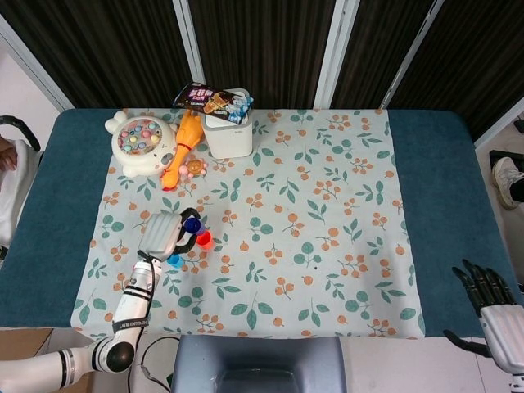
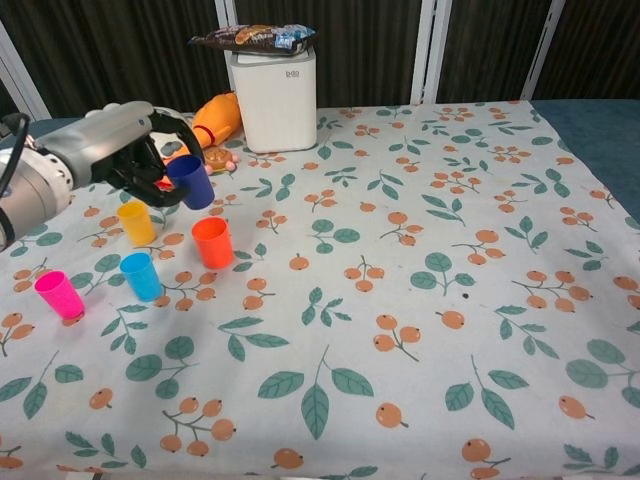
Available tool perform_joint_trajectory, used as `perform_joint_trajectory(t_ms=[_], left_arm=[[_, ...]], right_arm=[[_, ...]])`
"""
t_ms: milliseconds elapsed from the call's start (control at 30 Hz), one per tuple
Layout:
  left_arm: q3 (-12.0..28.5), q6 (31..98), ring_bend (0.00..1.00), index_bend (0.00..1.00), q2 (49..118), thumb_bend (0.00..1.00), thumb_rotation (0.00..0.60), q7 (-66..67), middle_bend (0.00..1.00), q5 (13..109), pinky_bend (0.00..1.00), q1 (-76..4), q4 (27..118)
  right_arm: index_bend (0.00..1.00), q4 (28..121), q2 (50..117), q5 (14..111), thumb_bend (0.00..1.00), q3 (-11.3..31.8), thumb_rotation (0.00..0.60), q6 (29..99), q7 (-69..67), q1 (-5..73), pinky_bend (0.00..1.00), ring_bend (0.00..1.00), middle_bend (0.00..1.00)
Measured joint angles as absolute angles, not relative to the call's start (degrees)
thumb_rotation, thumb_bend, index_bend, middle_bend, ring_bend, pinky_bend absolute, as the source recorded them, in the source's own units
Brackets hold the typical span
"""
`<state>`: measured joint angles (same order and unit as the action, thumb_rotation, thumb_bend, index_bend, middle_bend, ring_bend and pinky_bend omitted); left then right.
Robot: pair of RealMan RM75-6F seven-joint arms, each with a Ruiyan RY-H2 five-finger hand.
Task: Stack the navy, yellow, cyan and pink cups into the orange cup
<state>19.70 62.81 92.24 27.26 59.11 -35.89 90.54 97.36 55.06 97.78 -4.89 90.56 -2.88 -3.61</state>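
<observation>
As it hangs over the orange cup [image 2: 212,242], the left robot hand [image 2: 128,150] grips the navy cup [image 2: 190,181].

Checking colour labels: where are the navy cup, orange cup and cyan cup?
navy cup [image 2: 191,181], chest view, its side wall.
orange cup [image 2: 212,243], chest view, its side wall.
cyan cup [image 2: 141,277], chest view, its side wall.

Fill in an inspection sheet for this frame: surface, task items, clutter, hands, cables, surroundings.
Surface: floral tablecloth over a blue table.
Task items: navy cup held in the air above the orange cup; yellow cup, cyan cup and pink cup stand apart on the cloth, none stacked.
Clutter: white bin with a snack packet on top; rubber chicken; white fishing toy.
Hands: left hand grips the navy cup; right hand off the table's edge, holding nothing.
Cables: black cable at the left arm.
Surroundings: dark curtains; shoe on the floor.
</observation>
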Motion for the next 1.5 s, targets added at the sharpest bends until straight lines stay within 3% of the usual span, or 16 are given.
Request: perform_joint_trajectory(t_ms=[800, 900, 1200, 1333, 1500], left_arm=[[14.6, 64.3, 1.0, 0.47, 95.0, 0.39, 0.6, 28.8, 1.0, 58.4, 1.0, -38.3, 85.5], [14.3, 64.1, 1.0, 0.39, 95.1, 0.38, 0.6, 28.5, 1.0, 58.4, 1.0, -38.5, 85.1], [14.0, 63.7, 1.0, 0.02, 95.4, 0.35, 0.6, 27.4, 1.0, 58.2, 1.0, -38.8, 84.8], [14.0, 63.6, 1.0, 0.02, 94.4, 0.35, 0.6, 26.8, 1.0, 58.2, 1.0, -38.8, 85.2], [13.9, 63.6, 1.0, 0.12, 92.2, 0.35, 0.6, 26.6, 1.0, 57.8, 1.0, -38.3, 84.9]], right_arm=[[0.0, 97.2, 55.0, 97.8, 0.21, -4.8, 0.6, 91.0, -3.2, -3.9, 0.0, 0.0, 0.0], [0.0, 97.2, 55.0, 97.7, 0.21, -4.7, 0.6, 91.1, -3.2, -3.9, 0.0, 0.0, 0.0], [0.0, 97.1, 54.8, 97.7, 0.21, -4.7, 0.6, 91.1, -3.5, -4.0, 0.0, 0.0, 0.0], [0.0, 97.1, 54.8, 97.7, 0.21, -4.6, 0.6, 91.2, -3.7, -4.0, 0.0, 0.0, 0.0], [0.0, 97.1, 54.8, 97.7, 0.21, -4.7, 0.6, 91.1, -3.6, -4.0, 0.0, 0.0, 0.0]])
